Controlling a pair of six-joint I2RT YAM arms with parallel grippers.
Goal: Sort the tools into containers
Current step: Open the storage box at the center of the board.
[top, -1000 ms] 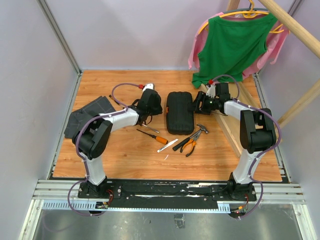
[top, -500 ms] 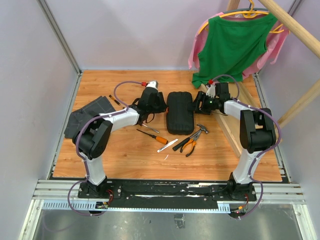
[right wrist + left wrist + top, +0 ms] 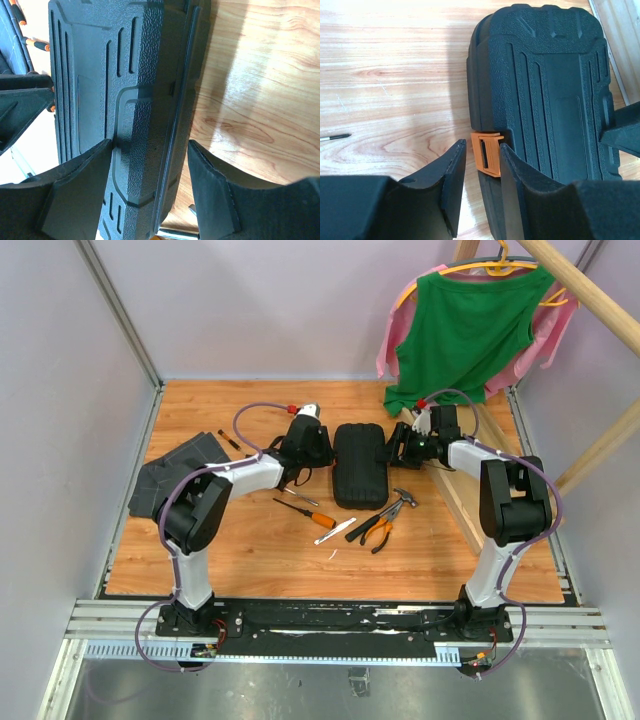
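Right, both hands are at the closed tool case [image 3: 360, 465], mid-bench toward the back edge.
The left hand [image 3: 482, 151] has its fingers slightly apart, either side of the orange latch [image 3: 487, 159]. The right hand [image 3: 150, 145], fingers apart, straddles the case's opposite rim. The hammer [image 3: 400, 502], pliers [image 3: 378, 530] and a screwdriver [image 3: 305, 512] lie loose nearer the front edge. To me, the small latch could slip free, or the case could skid sideways.
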